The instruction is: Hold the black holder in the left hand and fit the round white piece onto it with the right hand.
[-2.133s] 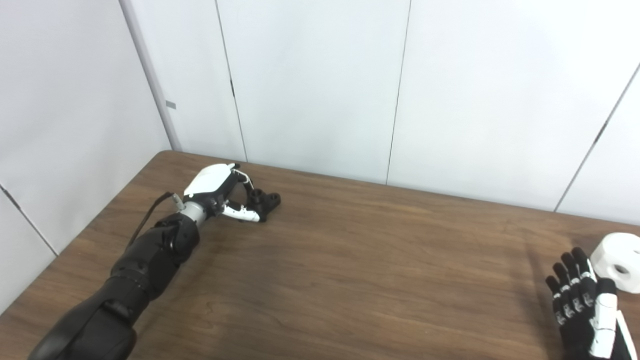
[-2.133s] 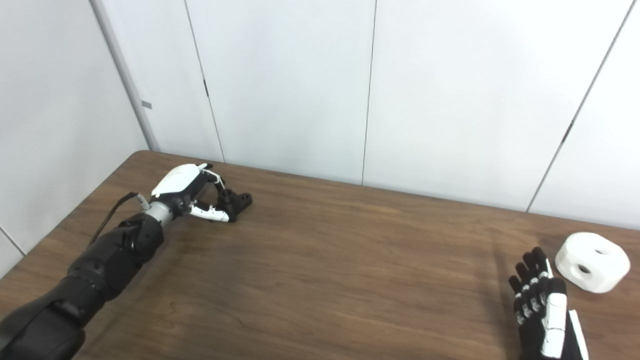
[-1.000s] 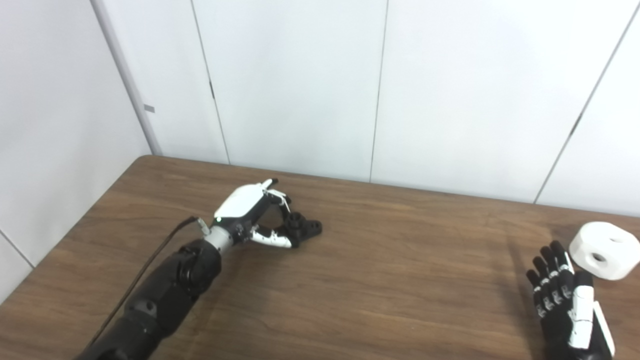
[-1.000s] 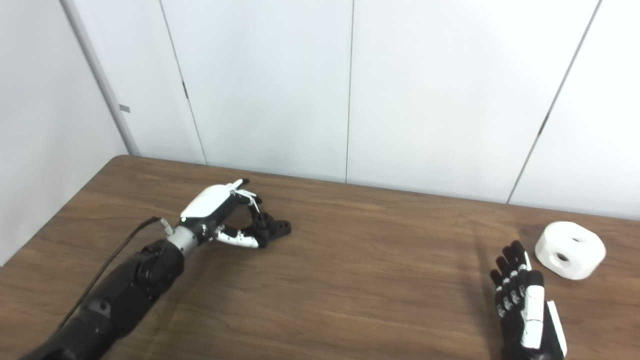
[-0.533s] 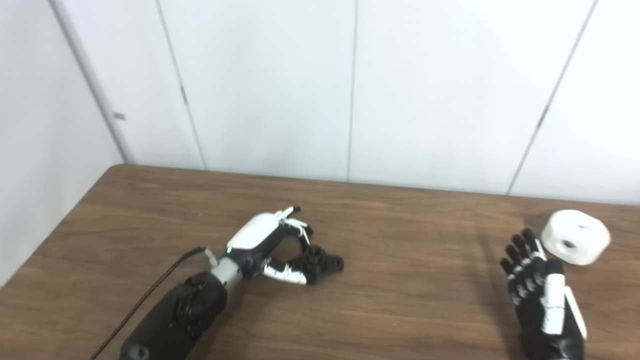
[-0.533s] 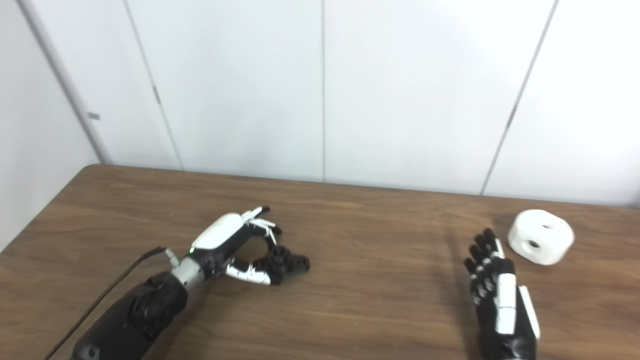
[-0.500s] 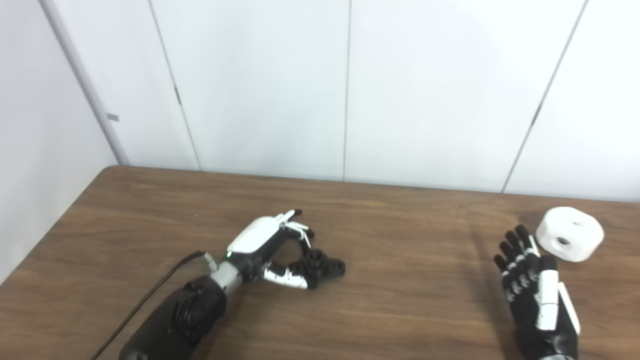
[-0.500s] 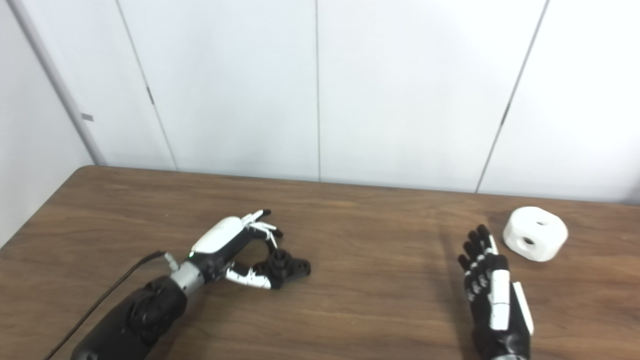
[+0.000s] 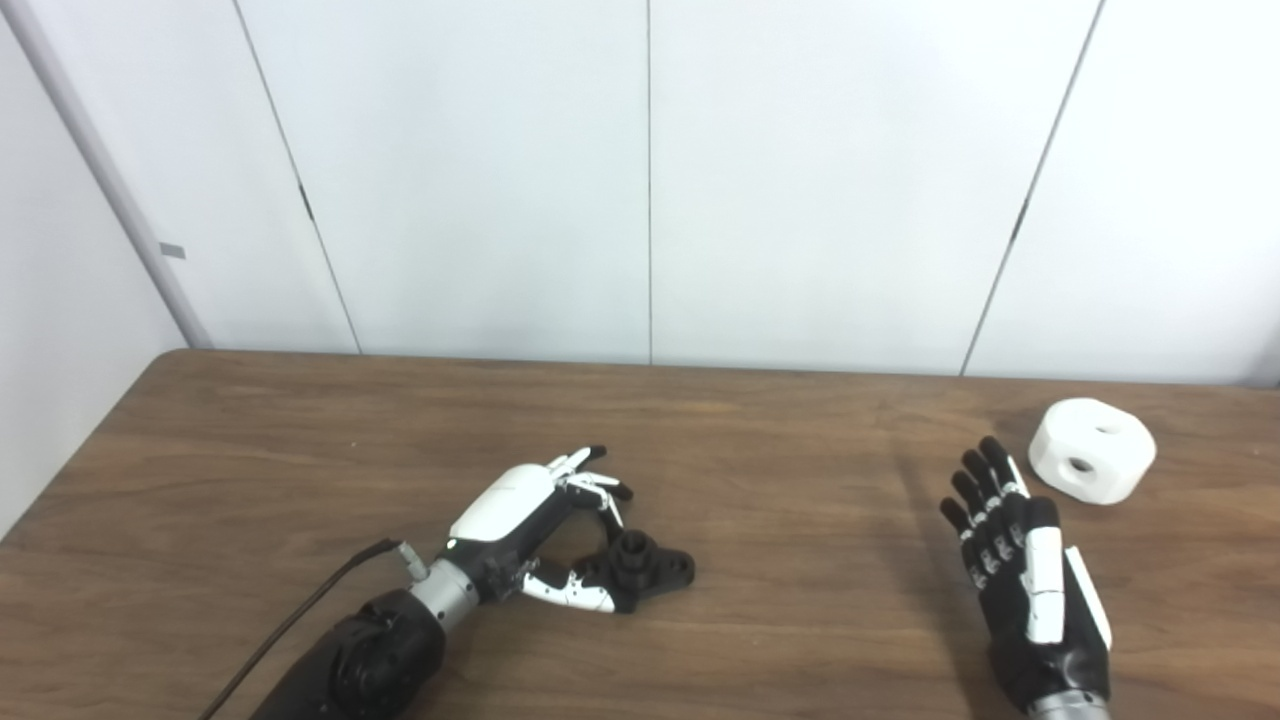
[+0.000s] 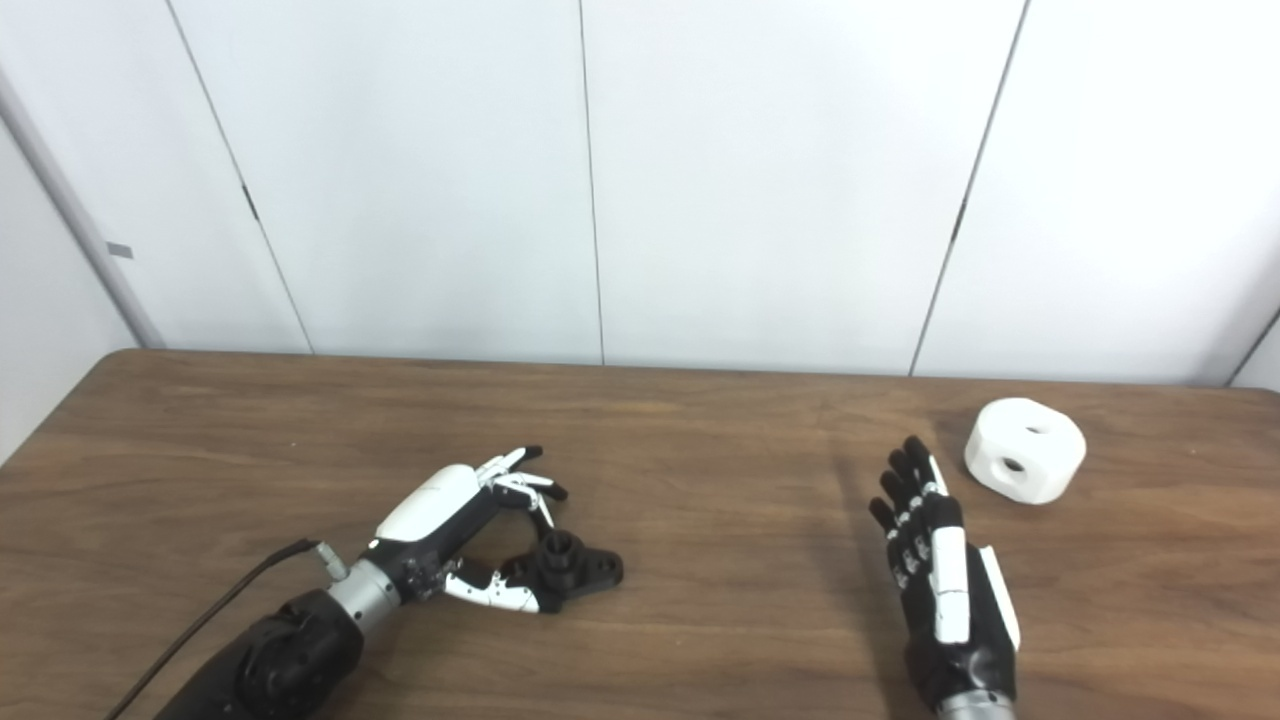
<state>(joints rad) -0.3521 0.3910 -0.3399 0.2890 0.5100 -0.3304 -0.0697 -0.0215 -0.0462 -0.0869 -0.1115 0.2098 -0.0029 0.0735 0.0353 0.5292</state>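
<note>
Black holder (image 9: 640, 573) lies on table (image 9: 780, 620), just ahead of left hand (image 9: 530, 520); held between thumb and fingers, grip already closed. Looks rigid plastic, light; keep hold round its central boss. Round white piece (image 9: 1092, 464) sits beyond right hand (image 9: 1030, 570), which is open, empty. Piece prob. stiff, smooth; pinch its sides.
</note>
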